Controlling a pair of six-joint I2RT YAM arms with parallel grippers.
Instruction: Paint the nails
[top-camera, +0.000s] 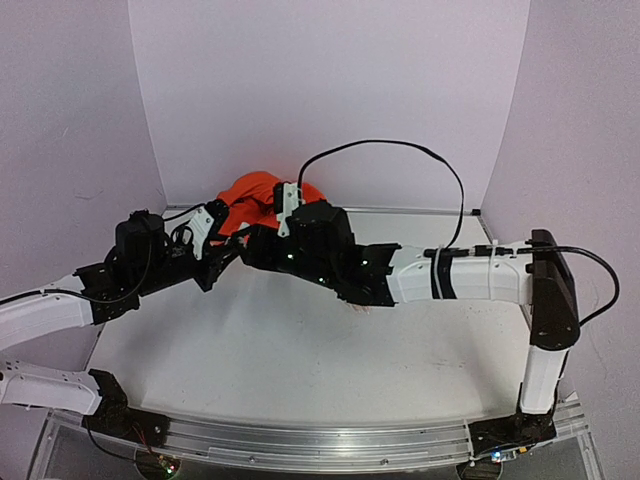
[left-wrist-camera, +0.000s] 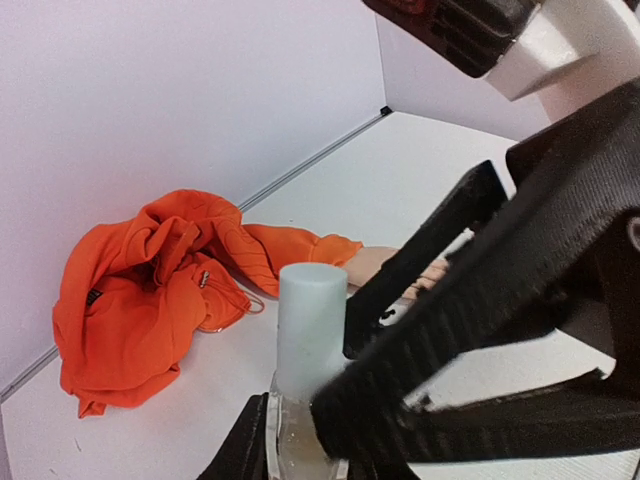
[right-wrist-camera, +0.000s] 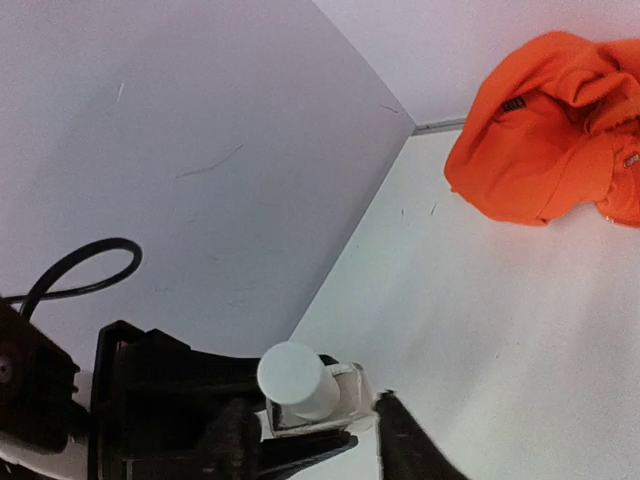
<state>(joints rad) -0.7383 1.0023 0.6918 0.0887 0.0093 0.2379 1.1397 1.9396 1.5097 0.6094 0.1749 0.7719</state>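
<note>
Both arms bend inward and meet above the back left part of the table (top-camera: 300, 370).
The left gripper (left-wrist-camera: 290, 442) clamps a small clear bottle (left-wrist-camera: 309, 325) upright. The right gripper (right-wrist-camera: 316, 428) faces it, fingers spread to either side of the white cap (right-wrist-camera: 291, 375), perhaps brushing it. Only the left wrist view shows the mannequin hand (left-wrist-camera: 372, 264), lying beyond against the orange sleeve (top-camera: 258, 192). Its nails are too small to make out.

The nails are hidden from view; their flesh-coloured mannequin hand (left-wrist-camera: 372, 264) lies at an orange sleeve's (left-wrist-camera: 288, 245) cuff.
</note>
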